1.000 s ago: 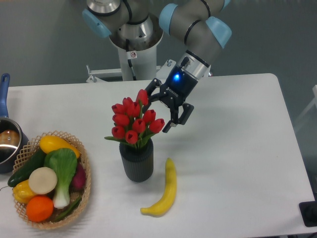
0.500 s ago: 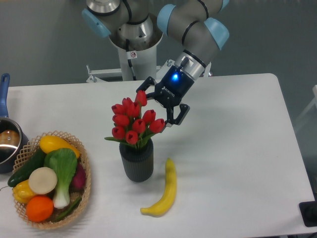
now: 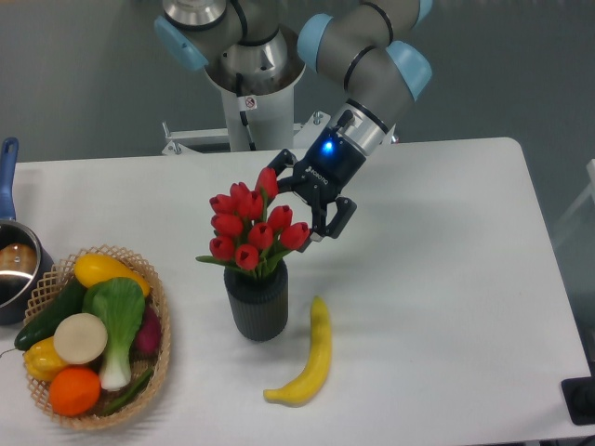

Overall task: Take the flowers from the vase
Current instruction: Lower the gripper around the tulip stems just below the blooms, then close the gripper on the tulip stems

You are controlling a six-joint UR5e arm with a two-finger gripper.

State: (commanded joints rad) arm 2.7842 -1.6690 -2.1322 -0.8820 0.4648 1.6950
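The flowers (image 3: 249,226), a bunch of red tulips with green leaves, stand in the vase (image 3: 256,302), a short dark ribbed cylinder in the middle of the white table. My gripper (image 3: 302,195) is open and empty. It hangs at the upper right side of the bunch. One finger is behind the top tulip and the other is next to the rightmost blooms. I cannot tell whether the fingers touch the blooms.
A yellow banana (image 3: 310,357) lies just right of the vase. A wicker basket (image 3: 158,367) of vegetables and fruit stands at the front left. A pot (image 3: 13,265) with a blue handle sits at the left edge. The robot base (image 3: 251,84) is behind the table.
The gripper shifted slightly left toward the bunch, then held about the same place, still open. The flowers and vase have not moved.
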